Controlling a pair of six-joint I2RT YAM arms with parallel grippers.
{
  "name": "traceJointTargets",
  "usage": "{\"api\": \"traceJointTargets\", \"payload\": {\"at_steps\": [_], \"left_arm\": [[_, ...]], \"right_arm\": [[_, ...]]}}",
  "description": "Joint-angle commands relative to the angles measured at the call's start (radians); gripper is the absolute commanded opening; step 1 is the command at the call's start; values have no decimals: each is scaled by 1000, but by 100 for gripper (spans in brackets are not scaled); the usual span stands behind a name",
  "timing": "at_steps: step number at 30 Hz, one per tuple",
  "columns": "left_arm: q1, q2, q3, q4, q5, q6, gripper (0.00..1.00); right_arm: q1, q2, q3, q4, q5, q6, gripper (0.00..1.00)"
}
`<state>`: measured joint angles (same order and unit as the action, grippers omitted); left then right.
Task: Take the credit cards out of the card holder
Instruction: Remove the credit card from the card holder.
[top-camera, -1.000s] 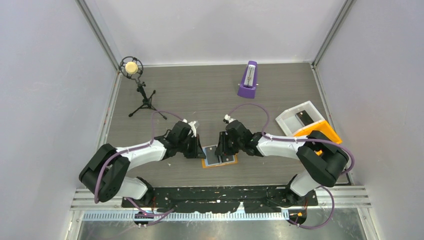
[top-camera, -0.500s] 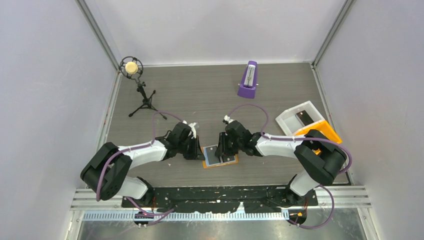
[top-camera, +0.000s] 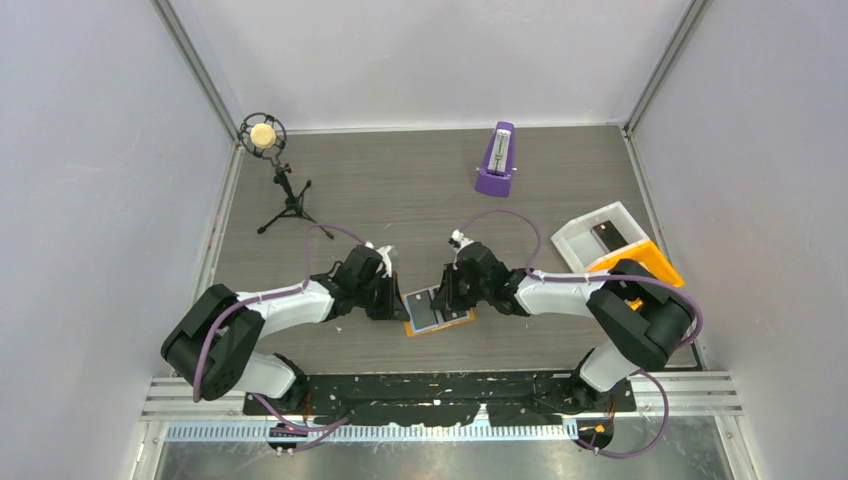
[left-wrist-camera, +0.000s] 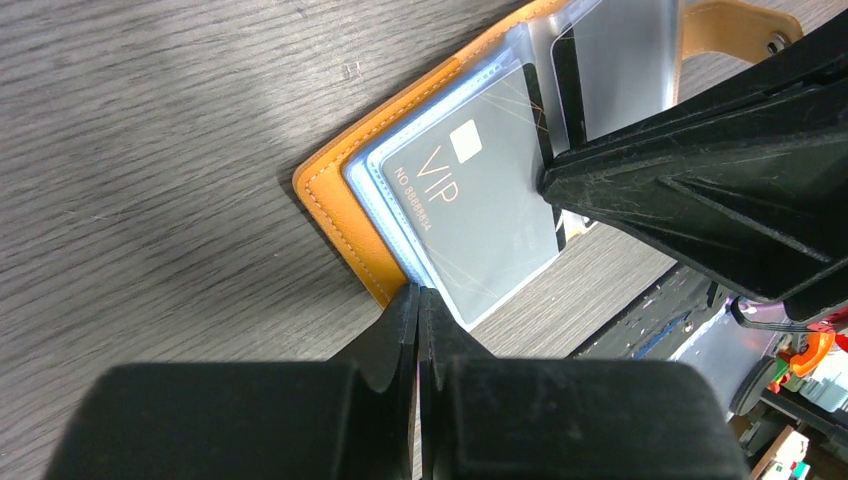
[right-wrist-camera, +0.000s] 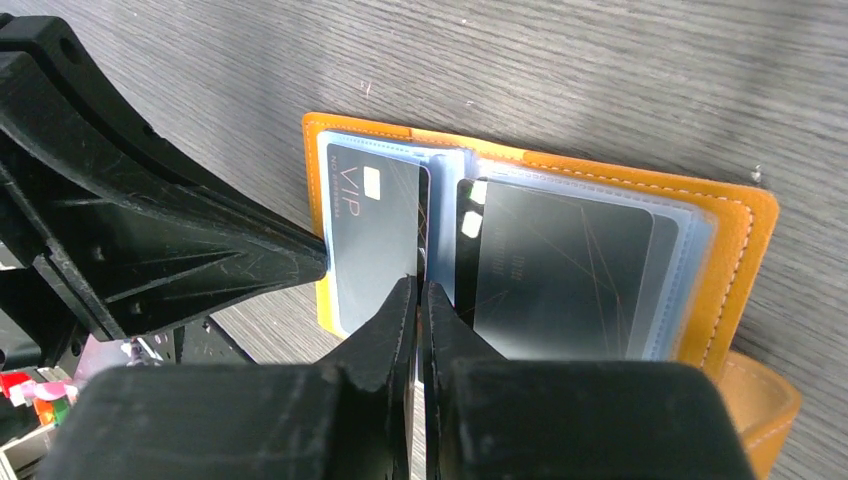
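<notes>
Grey tabletop (top-camera: 420, 180) bears an open orange card holder (left-wrist-camera: 335, 195). Wrist views alone show its grey VIP card (left-wrist-camera: 480, 200); closed left gripper (left-wrist-camera: 418, 292) and right gripper (right-wrist-camera: 418, 282) touch it.

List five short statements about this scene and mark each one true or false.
1. The card holder lies open on the table. True.
2. Both hands are spread wide. False: the left hand and the right hand each have their fingers closed together.
3. A grey card in the holder reads VIP. True.
4. The purple metronome stands right beside the card holder. False: it stands near the table's far edge, well away from it.
5. A microphone on a tripod stands at the far left. True.
</notes>
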<state>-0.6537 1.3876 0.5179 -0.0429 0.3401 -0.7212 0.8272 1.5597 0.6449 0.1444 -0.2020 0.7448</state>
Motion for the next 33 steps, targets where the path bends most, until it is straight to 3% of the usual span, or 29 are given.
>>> {"api": "traceJointTargets", "payload": {"at_steps": [1, 33], "left_arm": [[-1, 19, -4, 26, -20, 20, 0], [-3, 63, 13, -11, -50, 41, 0]], "right_arm": [[0, -41, -25, 106, -50, 12, 5], [-133, -221, -106, 19, -101, 15, 5]]}}
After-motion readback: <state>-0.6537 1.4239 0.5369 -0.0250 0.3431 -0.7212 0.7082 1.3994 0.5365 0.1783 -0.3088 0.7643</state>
